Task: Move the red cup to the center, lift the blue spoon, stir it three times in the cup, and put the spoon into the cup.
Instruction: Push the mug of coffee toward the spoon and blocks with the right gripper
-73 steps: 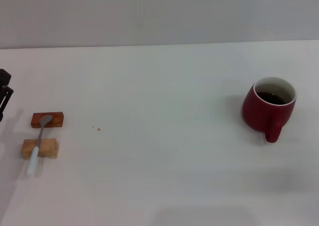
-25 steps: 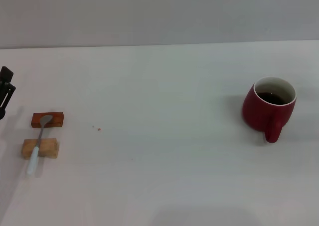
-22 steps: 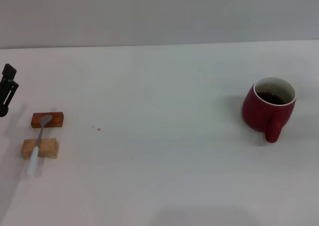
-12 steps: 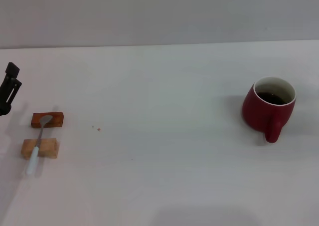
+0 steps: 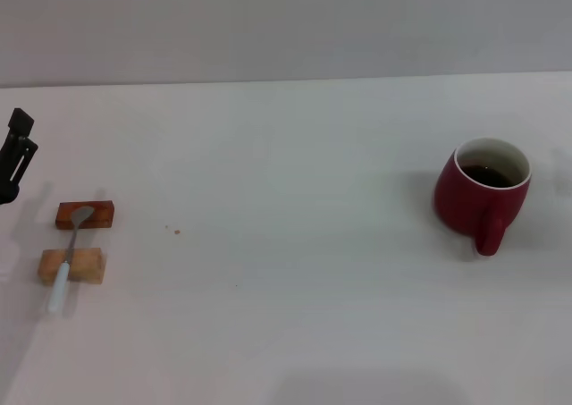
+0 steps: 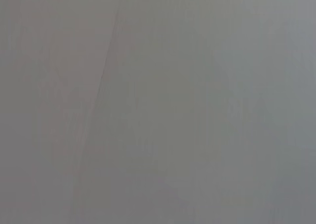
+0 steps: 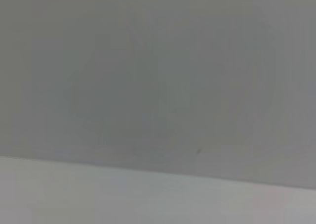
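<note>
1. Red cup stands upright near the right edge of the table; its stubby handle points toward the front edge, and dark liquid shows inside the white wall.
2. Blue spoon lies near the left edge, well apart from the cup; its grey bowl rests on a reddish wooden block and its pale handle crosses a lighter wooden block (the handle end juts past it toward the front edge).
3. Left gripper hangs at the left edge, behind the spoon and touching nothing; only a dark sliver shows, so I cannot tell how its jaws stand.
4. Right gripper is out of sight; both wrist views show only blank grey surface.
</note>
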Tool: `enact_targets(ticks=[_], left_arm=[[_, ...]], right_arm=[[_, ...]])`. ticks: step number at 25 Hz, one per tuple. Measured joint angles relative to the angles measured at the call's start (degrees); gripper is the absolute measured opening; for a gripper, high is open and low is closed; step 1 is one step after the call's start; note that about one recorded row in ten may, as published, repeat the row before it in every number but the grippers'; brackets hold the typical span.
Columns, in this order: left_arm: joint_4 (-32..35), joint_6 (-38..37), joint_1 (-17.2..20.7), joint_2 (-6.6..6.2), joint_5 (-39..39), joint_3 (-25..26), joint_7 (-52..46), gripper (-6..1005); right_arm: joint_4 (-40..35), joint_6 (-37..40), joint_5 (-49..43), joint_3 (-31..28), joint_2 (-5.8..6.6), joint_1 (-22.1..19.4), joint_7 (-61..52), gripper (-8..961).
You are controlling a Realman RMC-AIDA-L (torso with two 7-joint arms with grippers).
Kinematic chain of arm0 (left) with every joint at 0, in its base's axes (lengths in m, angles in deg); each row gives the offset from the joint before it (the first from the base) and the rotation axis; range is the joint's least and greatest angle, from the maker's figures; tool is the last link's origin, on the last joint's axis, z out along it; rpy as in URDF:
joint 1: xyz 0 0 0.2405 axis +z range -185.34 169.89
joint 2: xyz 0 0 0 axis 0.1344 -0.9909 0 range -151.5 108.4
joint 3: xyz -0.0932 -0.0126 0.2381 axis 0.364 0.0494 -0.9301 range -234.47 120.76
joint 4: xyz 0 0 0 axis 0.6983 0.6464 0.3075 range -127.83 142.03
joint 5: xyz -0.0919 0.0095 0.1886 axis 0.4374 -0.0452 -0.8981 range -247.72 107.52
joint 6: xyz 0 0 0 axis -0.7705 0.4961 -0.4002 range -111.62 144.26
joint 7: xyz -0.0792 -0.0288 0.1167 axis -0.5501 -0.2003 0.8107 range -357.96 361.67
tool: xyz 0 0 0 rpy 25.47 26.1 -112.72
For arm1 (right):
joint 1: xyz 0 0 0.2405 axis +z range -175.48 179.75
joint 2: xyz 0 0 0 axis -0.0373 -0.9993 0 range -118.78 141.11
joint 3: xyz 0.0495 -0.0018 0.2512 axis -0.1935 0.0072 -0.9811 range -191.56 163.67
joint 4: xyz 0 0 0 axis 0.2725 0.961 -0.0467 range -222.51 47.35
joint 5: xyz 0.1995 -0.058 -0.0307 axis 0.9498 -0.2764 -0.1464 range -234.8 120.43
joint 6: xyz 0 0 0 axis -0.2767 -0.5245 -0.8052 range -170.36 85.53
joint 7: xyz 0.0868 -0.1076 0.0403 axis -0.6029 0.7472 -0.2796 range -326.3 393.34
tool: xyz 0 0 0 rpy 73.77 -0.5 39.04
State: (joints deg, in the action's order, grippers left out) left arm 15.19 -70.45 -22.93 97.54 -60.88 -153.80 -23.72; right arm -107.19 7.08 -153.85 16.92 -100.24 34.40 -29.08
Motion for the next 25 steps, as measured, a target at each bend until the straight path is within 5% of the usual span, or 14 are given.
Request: enact_targets(ticks=[25], left_arm=[[0.0, 0.0, 0.0, 0.00, -0.2, 0.0, 0.0, 824]], right_arm=[[0.2, 1.2, -1.3, 7.7, -0.83, 1.0, -0.1, -1]])
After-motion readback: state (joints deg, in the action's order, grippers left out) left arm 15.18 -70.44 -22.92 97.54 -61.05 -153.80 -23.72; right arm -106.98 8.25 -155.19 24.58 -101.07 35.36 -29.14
